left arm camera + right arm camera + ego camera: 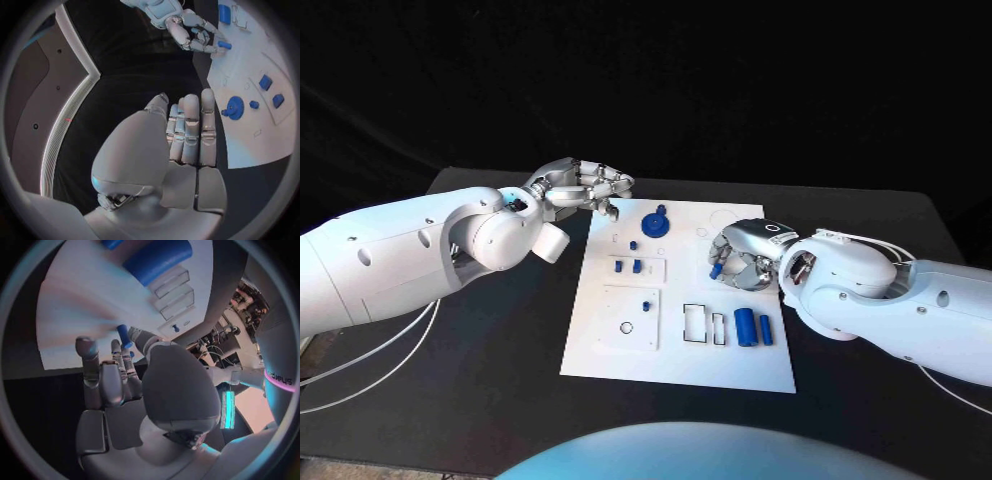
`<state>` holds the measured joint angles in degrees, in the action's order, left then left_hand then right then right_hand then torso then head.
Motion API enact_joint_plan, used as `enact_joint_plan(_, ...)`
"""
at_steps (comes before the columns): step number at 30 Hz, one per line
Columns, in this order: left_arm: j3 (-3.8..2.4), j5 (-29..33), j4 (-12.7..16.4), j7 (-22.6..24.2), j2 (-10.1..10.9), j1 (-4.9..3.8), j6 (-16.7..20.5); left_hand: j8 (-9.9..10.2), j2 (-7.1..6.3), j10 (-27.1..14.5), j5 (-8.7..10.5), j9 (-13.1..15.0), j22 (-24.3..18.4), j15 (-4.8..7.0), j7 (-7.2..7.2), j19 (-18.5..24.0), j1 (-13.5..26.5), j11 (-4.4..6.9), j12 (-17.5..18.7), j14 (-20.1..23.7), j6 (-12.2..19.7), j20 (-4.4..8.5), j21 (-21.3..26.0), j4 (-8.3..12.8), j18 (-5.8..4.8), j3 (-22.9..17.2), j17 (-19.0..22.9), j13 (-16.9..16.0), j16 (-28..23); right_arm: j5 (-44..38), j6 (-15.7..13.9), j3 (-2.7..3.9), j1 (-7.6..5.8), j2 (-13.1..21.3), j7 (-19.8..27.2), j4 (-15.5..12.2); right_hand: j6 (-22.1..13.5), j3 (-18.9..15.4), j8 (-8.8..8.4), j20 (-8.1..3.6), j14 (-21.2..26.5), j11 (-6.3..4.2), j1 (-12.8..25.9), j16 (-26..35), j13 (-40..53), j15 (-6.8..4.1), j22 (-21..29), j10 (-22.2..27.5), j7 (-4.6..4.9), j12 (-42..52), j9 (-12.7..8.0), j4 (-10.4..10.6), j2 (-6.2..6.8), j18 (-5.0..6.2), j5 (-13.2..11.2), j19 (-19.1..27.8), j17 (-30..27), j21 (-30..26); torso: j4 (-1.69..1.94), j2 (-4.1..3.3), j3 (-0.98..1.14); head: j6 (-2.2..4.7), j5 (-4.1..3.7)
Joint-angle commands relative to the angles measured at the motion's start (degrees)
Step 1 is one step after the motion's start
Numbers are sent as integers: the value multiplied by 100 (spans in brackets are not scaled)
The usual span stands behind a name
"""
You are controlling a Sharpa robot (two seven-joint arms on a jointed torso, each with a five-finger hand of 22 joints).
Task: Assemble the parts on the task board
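1. The task board [678, 362] is a flat white rectangular plate, matte, and it lies in the middle of the black table [488, 390].
2. The left hand [578, 187] is silver metal with many segments. It hovers at the far left corner of the board, fingers loosely bent and a little apart, and it grasps nothing. In the left wrist view the same hand [187, 135] shows its fingers straight, side by side.
3. The right hand [744, 256] is over the right side of the board. It pinches a small blue peg [715, 269] between the thumb and a finger; the peg is a short cylinder with a smooth surface. In the right wrist view the peg [124, 335] stands out from the fingertips above the white plate.
4. A round blue gear [655, 220] with small teeth lies on the far part of the board, near the left hand.
5. Two small blue blocks [627, 266] sit in a shallow oblong field in the left middle of the board.
6. Two blue cylinders [753, 327], one thick and one thin, lie next to each other in the near right part, just beside empty rectangular outlines [704, 323].
7. The nearest strip of the board is plain white.
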<state>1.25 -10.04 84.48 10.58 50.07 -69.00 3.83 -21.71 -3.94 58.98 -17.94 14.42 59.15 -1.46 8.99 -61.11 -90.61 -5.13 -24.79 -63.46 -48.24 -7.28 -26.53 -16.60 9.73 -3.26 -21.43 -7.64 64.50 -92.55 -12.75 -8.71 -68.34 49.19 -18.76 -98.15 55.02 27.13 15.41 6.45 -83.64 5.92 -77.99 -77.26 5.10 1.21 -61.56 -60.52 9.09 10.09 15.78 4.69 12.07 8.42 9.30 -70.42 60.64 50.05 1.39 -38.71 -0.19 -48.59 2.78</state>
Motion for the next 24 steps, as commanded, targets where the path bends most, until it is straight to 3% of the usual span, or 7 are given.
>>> enact_joint_plan(1,-4,32,16,26,-4,-4,-80,-22,-5,44,25,-5,-5,14,8,-32,42,-13,37,10,-31,-9,20,-3,56,-27,6,7,-35,-80,99,-2,13,-18,-49,15,106,188,48,3,-72,-5,14,-33,-11,2,-64,-109,-4,19,-2,28,88,3,-27,-88,-1,94,-4,5,1,-4,2)
enact_joint_plan(7,-4,30,17,35,-3,-4,-66,-23,-6,45,26,-6,-6,15,7,-33,41,-11,36,10,-31,-9,22,-1,56,-32,6,7,-36,-81,78,-4,44,-59,-36,15,240,482,108,-34,-86,-59,97,-44,-4,-39,-162,-345,-57,9,23,67,166,-16,-37,-163,-11,193,-8,3,2,-16,5)
enact_joint_plan(19,-4,29,16,27,5,-4,-71,-23,-6,45,26,-6,-6,15,7,-33,41,-11,36,10,-31,-9,22,-1,56,-32,6,7,-36,-70,-130,-5,58,-85,-111,68,240,567,111,-48,-101,-74,195,-70,-1,-54,-207,-431,-65,-16,33,113,216,-28,-53,-198,27,236,-5,3,1,-33,-9)
enact_joint_plan(24,-4,28,13,24,4,-4,-76,-23,-6,45,26,-6,-6,15,7,-33,41,-11,36,10,-31,-9,22,-1,56,-32,6,7,-36,-7,-351,-5,59,-82,-139,85,395,835,231,-91,-154,-147,124,-174,38,-116,-368,-663,-143,-4,116,68,110,-63,-62,-323,199,437,-2,6,2,-31,-12)
